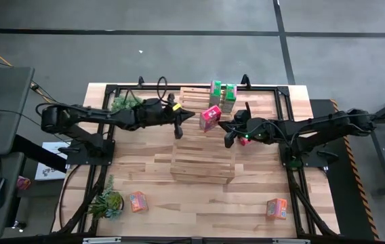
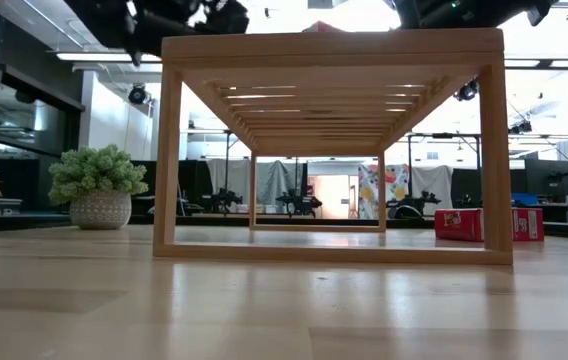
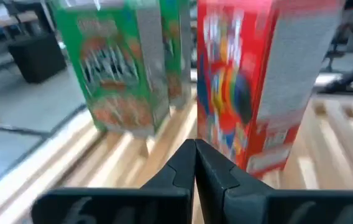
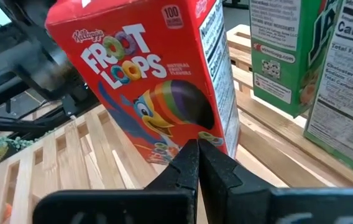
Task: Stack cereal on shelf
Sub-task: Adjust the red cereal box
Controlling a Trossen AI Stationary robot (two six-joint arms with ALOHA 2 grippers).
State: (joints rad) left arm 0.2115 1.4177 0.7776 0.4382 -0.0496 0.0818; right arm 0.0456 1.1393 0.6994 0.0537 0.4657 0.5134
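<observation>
The pale slatted shelf (image 1: pixel 203 166) stands mid-table. Two green cereal boxes (image 1: pixel 222 93) stand upright on its far end. A red-pink box (image 1: pixel 210 116) stands on the slats just nearer, turned at an angle to them. My left gripper (image 1: pixel 179 127) is shut, to the left of that box, pointing at it (image 3: pixel 257 81). My right gripper (image 1: pixel 228 133) is shut, to the right of it, with its tips before the box's lower corner (image 4: pixel 217 140). A second red box (image 1: pixel 244 140) lies on the table to the right of the shelf, partly under the right arm. Two orange boxes (image 1: pixel 137 201) (image 1: pixel 276 208) lie near the table's near edge. My left gripper's shut tips (image 3: pixel 195 149) point level at the red-pink box's lower part (image 3: pixel 251 155) from the table's left; whether they touch it I cannot tell. My right gripper's shut tips (image 4: pixel 195 149) sit against the box's lower front corner from the right; whether they touch I cannot tell.
A potted plant (image 1: pixel 126 103) stands at the far left and another (image 1: pixel 108 202) at the near left. A black frame (image 1: pixel 287 122) runs around the table top. In the low view the shelf's legs (image 2: pixel 494 150) hide part of the lying red box (image 2: pixel 459 224).
</observation>
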